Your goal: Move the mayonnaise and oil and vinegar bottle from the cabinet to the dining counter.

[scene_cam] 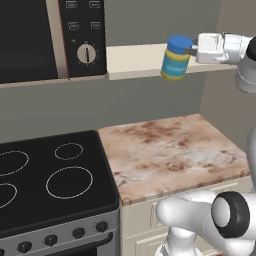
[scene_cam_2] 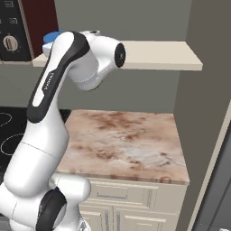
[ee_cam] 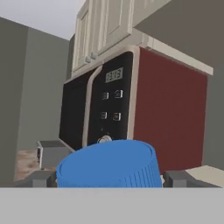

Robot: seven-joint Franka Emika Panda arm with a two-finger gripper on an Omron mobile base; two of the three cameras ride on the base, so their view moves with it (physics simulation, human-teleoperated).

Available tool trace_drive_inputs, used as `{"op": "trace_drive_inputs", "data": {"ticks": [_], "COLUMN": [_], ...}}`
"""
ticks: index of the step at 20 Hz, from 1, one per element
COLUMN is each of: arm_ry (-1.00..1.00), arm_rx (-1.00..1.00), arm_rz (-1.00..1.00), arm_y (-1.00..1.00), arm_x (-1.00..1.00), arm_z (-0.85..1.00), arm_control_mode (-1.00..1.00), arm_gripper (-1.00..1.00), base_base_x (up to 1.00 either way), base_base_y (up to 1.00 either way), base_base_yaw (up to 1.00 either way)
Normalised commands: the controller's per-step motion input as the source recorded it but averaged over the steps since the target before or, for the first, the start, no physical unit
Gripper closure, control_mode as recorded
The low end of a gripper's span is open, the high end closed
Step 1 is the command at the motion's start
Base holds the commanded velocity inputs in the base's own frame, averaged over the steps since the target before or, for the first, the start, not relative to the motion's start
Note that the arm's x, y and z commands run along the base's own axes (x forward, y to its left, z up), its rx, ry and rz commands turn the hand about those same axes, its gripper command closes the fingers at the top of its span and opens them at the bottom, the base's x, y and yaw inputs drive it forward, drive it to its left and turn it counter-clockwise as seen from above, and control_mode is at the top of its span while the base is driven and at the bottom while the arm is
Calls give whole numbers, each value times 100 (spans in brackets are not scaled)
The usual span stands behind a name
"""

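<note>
The mayonnaise (scene_cam: 175, 62) is a short jar with a blue lid and yellow and light-blue bands. It hangs slightly tilted just off the front edge of the cabinet (scene_cam: 135, 60), the beige shelf board. My gripper (scene_cam: 187, 49) reaches in from the right and is shut on the jar's lid. In the hand view the blue lid (ee_cam: 107, 166) sits between my fingertips (ee_cam: 178, 178). From the right base view a bit of the lid (scene_cam_2: 51, 36) peeks out behind my arm, beside the cabinet (scene_cam_2: 158, 56). The oil and vinegar bottle and the dining counter are out of view.
A black microwave (scene_cam: 50, 35) stands left of the shelf, close to the jar. Below are a black stove (scene_cam: 50, 180) and a marble worktop (scene_cam: 170, 150). A wall panel (scene_cam_2: 207, 90) closes off the right side. A grey box-like appliance (ee_cam: 52, 153) sits far off.
</note>
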Motion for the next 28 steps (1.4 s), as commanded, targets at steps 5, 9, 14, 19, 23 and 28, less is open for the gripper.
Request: {"op": "trace_drive_inputs", "data": {"ticks": [5,9,14,19,23,28], "arm_ry": [2,2,8,7,4,1], "arm_rx": [-2,-3,0,0,0,0], "arm_rz": [0,0,0,0,0,0], "arm_y": [12,12,0,2,8,15], "arm_x": [-55,-47,-27,-13,-41,-47], "arm_z": [-23,-31,-34,-23,-36,-35], "arm_control_mode": [-100,-100,-100,-100,-100,-100], "arm_gripper": [100,100,100,100,100,100], "base_base_x": [0,0,0,0,0,0], "base_base_y": [0,0,0,0,0,0], "base_base_yaw": [0,0,0,0,0,0]}}
